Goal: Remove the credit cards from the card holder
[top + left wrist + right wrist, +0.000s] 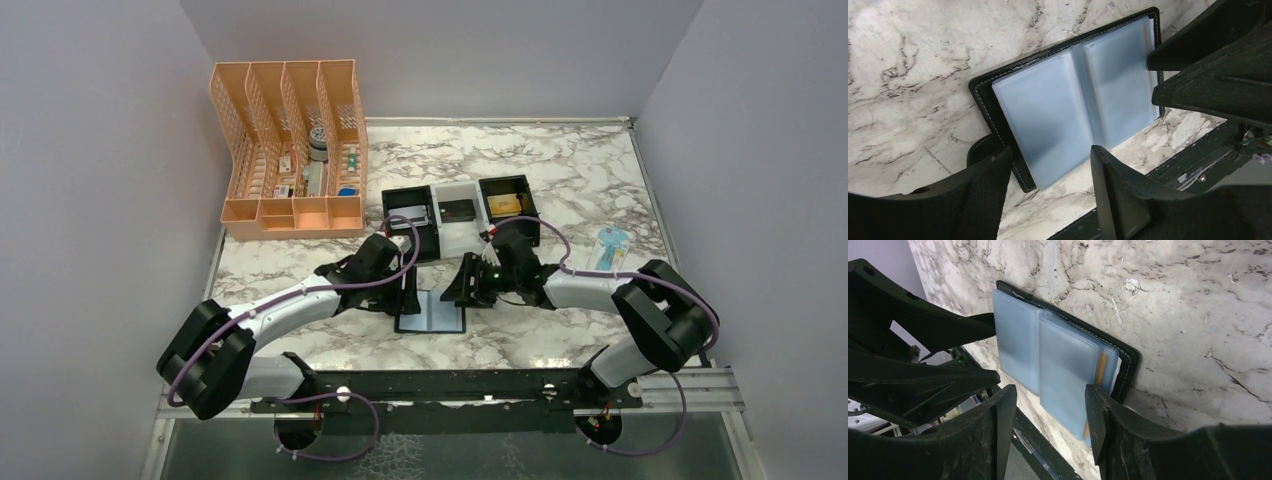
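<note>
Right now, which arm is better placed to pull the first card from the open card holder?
The right arm. Its open jaws straddle the end of the sleeve stack where an orange card edge shows in the card holder. The left arm has its jaws over the other page, where no card shows.

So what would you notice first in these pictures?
The black card holder, lying open on the marble table and showing pale blue sleeves. The left arm and right arm reach in from either side, jaws open over it. A peach file rack stands at the back left.
</note>
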Robot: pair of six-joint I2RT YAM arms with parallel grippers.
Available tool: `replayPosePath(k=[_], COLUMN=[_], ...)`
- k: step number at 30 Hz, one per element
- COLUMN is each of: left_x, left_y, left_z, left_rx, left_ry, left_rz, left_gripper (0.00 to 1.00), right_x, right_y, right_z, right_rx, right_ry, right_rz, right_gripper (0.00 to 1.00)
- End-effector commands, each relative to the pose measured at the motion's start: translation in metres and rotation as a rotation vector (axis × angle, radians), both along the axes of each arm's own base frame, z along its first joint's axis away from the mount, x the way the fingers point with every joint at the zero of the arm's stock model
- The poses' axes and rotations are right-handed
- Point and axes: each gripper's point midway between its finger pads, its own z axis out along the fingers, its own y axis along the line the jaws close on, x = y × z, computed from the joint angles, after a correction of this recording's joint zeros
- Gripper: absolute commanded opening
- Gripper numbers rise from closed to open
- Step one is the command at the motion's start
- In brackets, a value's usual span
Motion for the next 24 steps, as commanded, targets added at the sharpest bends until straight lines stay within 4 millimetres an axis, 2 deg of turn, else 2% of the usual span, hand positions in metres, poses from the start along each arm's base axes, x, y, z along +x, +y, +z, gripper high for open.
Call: replayPosePath(k=[1, 4, 12, 19, 24], left_x=[0.004, 0.002, -0.003, -0.006, -0.008], left_y=[0.009, 0.014, 0.013, 0.009, 0.007], left_z=[-0.001, -0.003, -0.012, -0.015, -0.017], left_rx=[0.053, 0.073, 0.09, 0.09, 0.088], left_ry=[-0.033, -0.033, -0.01, -0.005, -0.003], left_rz=[0.021, 0.023, 0.006, -0.007, -0.005], left_gripper=[0.6, 0.55, 0.29, 0.23, 0.22], right_x=[-0.003, -0.002, -0.006, -0.007, -0.002], right_y=[-0.005, -0.007, -0.003, 0.015, 0.021], right_z=[-0.01, -0.012, -0.012, 0.006, 0.011], right_rx=[-0.057, -0.071, -0.047, 0.067, 0.1], right_ry=[0.035, 0.039, 0.052, 0.053, 0.049], right_rz=[-0.014, -0.023, 0.003, 0.054, 0.057], right_gripper=[0.53, 0.53, 0.51, 0.49, 0.49])
